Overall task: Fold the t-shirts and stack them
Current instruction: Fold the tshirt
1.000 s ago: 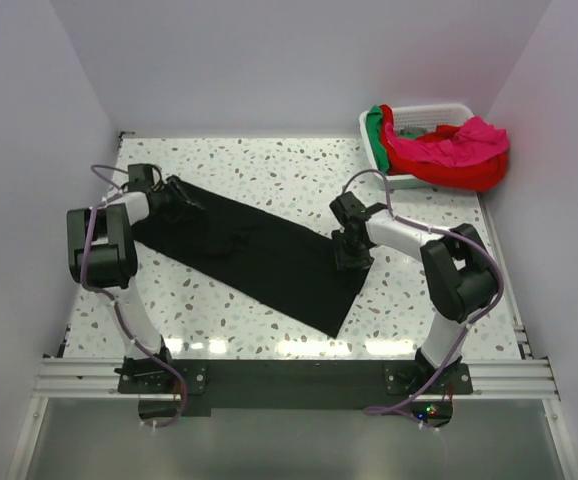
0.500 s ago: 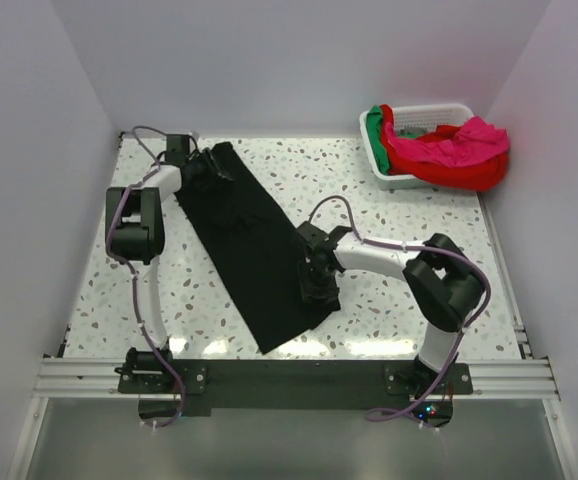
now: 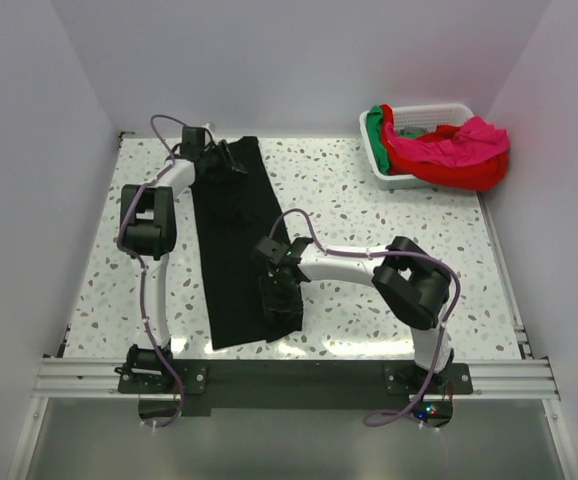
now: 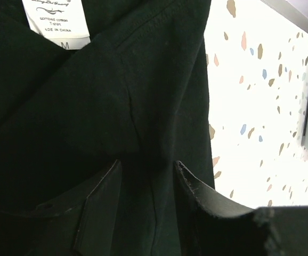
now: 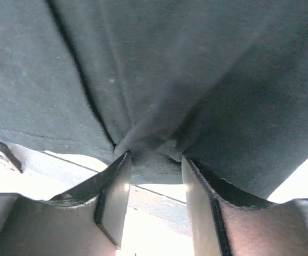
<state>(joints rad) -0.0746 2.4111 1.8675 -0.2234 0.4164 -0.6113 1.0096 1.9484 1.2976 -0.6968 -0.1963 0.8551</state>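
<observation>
Left gripper [image 4: 147, 164] jaws are set partway apart over a ridge of the black t-shirt [image 3: 231, 250], close to its white neck label [image 4: 55, 21], at the far end of the table. A bunched fold near the shirt's near end lies loose between the fingers of the right gripper [image 5: 155, 156], whose jaws are likewise partway apart. The shirt is drawn out between the two grippers as a long narrow strip, left of centre, over the speckled terrazzo table [image 3: 369, 200]. At the far right corner a white slatted basket [image 3: 424, 108] is seen, with the red t-shirt [image 3: 449, 168], the magenta-pink t-shirt [image 3: 477, 135] and the green t-shirt [image 3: 373, 128] heaped in it and draped over its rim. The table is enclosed on three sides by plain pale walls [image 3: 299, 60], and a metal rail [image 3: 289, 375] is fixed along its near edge.
</observation>
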